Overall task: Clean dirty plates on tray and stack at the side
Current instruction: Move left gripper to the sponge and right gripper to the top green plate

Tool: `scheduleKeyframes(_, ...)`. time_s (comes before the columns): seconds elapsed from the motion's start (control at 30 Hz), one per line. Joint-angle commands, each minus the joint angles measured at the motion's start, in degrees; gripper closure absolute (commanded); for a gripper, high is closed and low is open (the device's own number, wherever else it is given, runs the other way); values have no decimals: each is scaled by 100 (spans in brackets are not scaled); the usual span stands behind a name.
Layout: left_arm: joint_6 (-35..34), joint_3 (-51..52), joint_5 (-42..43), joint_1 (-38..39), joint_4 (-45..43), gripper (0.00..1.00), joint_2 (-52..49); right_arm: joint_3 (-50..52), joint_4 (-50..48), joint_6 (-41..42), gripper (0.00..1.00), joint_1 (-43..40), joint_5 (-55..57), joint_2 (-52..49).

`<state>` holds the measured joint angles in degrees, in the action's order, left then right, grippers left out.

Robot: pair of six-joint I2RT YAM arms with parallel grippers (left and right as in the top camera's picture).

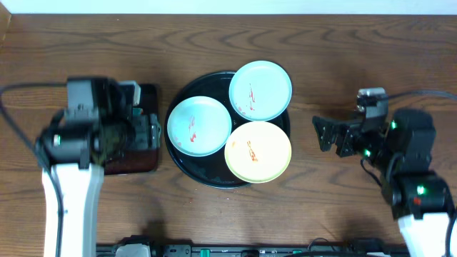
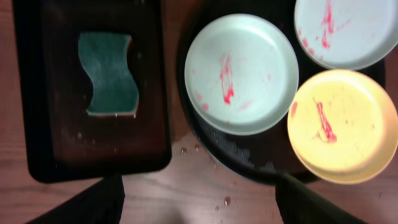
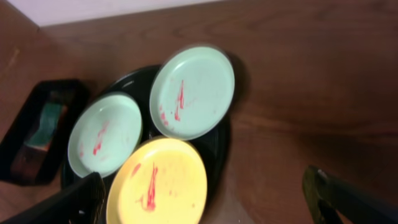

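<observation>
Three red-smeared plates point(image 1: 198, 126) on the tray point(image 1: 211, 171).
Left claw point(image 2: 199, 194) wide, empty; right claw point(image 1: 330, 134) wide, empty, above the worktop point(image 1: 321, 43).

I logged two mint-green plates point(image 1: 199, 126) and one yellow plate point(image 1: 258, 151), all streaked red; round tray point(image 1: 202, 84), glossy black; sponge point(image 2: 111, 74), dark green; small tray point(image 2: 43, 124), black; table point(image 1: 321, 43), brown wood-grain.

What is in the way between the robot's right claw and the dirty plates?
Nothing I can see. Only bare wooden table lies between the open right claw and the black tray holding the three plates.
</observation>
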<state>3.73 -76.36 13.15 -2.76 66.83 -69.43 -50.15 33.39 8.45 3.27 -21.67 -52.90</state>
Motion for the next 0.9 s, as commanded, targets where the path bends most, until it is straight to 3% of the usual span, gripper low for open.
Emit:
scheduleKeyframes(0.0, 205, -525, -72, 28, 280, 21, -715, -938, 970, -546, 1, -17, -146, -708)
scheduleKeyframes(0.1, 205, -527, -74, 28, 273, 21, -1071, -1401, 1438, -603, 1, -20, -87, -1169)
scheduleKeyframes(0.3, 203, -527, -72, 28, 122, 21, -1641, -1423, 728, 7, 1, -9, -920, -1628)
scheduleKeyframes(0.43, 201, -520, -46, 28, 7, 21, -1867, -1429, 280, 33, 17, 374, -920, -1919)
scheduleKeyframes(0.57, 195, -520, -190, 26, -144, 21, -1996, -1639, 210, 511, 18, 1047, -245, -2304)
scheduleKeyframes(0.7, -750, -697, -1176, -28, -251, 22, -1961, -2597, 739, 815, 23, 1821, 247, -3373)
scheduleKeyframes(0.87, -815, -800, -1281, -236, -267, 21, -1954, -3657, 1174, 1191, 43, 2282, 459, -4555)
